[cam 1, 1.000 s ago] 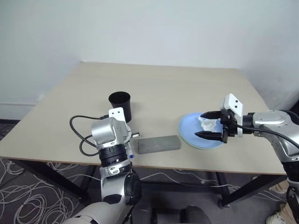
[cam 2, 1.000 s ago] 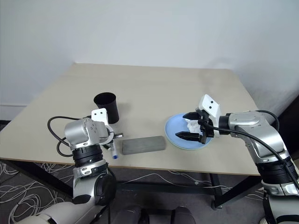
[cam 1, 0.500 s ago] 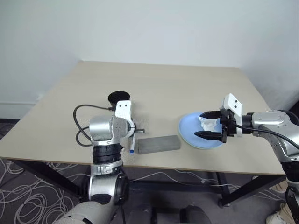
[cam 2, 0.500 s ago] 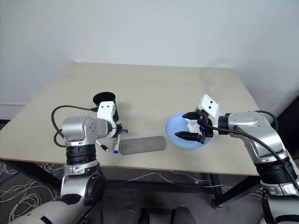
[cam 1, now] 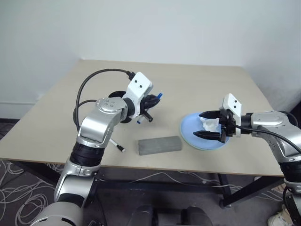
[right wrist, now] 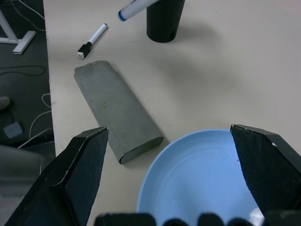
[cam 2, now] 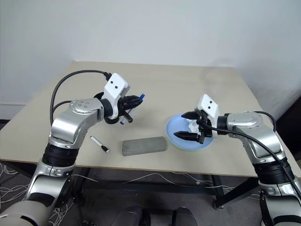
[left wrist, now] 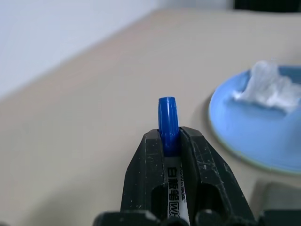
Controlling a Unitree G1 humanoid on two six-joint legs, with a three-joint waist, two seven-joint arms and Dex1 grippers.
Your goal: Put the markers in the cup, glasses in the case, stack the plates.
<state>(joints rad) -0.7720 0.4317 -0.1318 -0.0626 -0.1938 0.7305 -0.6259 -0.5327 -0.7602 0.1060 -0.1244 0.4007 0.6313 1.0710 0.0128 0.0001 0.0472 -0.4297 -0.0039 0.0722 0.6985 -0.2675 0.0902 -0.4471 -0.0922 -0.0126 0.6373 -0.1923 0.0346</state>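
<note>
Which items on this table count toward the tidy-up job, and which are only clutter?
Job items:
- blue-capped marker, clamped in the left gripper
- black-capped marker, lying on the table
- black cup
- grey case, closed
- light blue plate, under the open right gripper

Clutter:
- crumpled white tissue on that plate

A lab-like test room: 1 plain wooden table [cam 1: 197,89] against a bare white wall [cam 1: 155,28], with loose cables [cam 1: 28,188] strewn over the carpet beneath.
</note>
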